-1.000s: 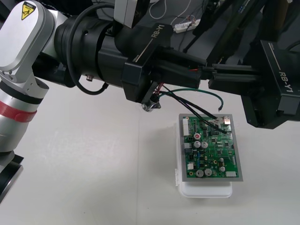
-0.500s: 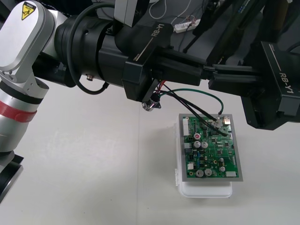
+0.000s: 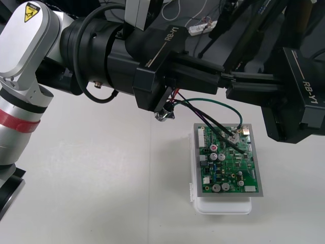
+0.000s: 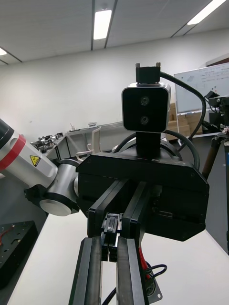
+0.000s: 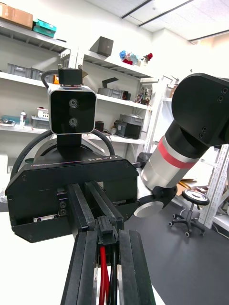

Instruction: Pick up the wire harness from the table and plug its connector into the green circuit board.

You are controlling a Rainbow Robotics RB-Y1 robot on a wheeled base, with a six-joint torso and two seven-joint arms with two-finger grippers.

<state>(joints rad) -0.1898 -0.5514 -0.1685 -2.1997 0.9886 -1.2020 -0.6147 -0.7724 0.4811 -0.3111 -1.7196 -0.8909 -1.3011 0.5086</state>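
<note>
Left claw (image 3: 217, 76) closed; right claw (image 3: 234, 78) closed, tip to tip

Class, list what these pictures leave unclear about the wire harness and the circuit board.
- Front view: whether the wires touch the circuit board or hang just above it; too small.
- Front view: how the plug is held; the left claw and right claw bodies cover it.

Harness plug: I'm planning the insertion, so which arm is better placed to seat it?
Left, probably: the left gripper holds the wire harness, well above the board.
</note>
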